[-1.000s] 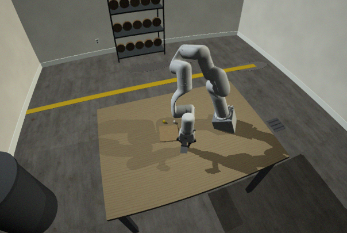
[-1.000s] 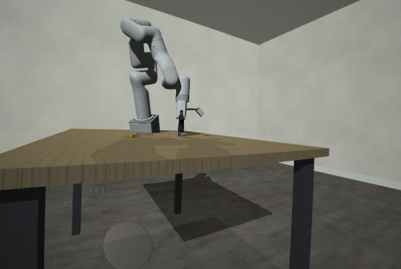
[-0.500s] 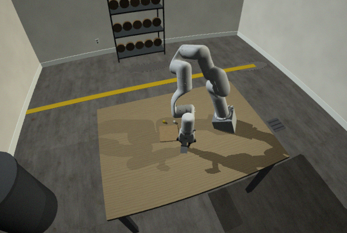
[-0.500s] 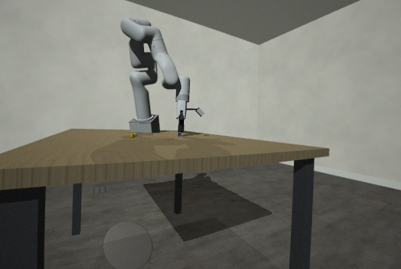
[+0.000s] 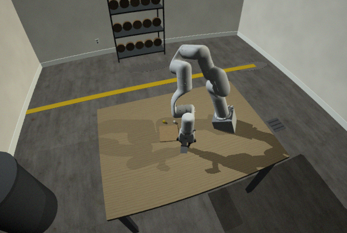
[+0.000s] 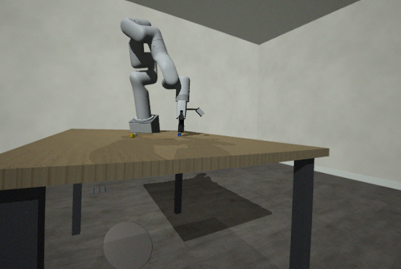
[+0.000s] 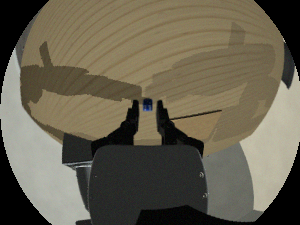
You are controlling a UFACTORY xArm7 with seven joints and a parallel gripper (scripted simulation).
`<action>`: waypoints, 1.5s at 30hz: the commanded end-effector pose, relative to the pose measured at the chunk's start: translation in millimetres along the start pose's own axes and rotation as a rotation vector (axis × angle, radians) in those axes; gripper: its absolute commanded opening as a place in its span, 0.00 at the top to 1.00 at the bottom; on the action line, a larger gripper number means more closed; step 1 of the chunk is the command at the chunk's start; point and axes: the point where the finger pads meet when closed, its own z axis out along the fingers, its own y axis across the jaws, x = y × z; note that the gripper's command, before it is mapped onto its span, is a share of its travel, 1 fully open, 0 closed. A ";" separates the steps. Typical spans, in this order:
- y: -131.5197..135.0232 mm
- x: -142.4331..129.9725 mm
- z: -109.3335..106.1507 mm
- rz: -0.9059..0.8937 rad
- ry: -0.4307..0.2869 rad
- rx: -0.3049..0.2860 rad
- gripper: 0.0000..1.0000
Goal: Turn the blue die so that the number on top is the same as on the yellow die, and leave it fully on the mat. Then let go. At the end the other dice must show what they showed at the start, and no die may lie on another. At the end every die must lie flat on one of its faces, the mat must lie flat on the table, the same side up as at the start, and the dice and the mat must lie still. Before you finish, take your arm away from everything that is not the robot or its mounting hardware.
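Note:
The small blue die (image 7: pixel 148 103) lies on the table top, seen just past my fingertips in the wrist view and under them in the side view (image 6: pixel 179 135). My gripper (image 7: pixel 147 106) (image 6: pixel 180 129) points straight down right over it, its fingers partly open with a gap wider than the die, holding nothing. In the overhead view the gripper (image 5: pixel 185 144) hides the die and stands just off the near right corner of the tan mat (image 5: pixel 168 133). The yellow die (image 5: pixel 164 121) lies beyond the mat's far edge and shows in the side view too (image 6: pixel 132 135). I cannot read any top faces.
A pale grey die (image 5: pixel 174 122) lies next to the yellow one, off the mat's far right corner. The arm's base (image 5: pixel 224 122) stands on the table to the right. A shelf rack (image 5: pixel 135 12) stands against the back wall.

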 end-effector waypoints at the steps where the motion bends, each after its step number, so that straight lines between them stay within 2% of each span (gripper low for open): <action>1: 0.6 1.1 -0.8 0.000 0.003 -0.002 0.69; 13: 0.6 1.1 0.9 0.000 0.003 -0.002 0.69; 33: 0.6 1.2 18.0 0.000 0.003 -0.002 0.69; 45: 0.6 1.2 18.7 0.000 0.003 -0.002 0.69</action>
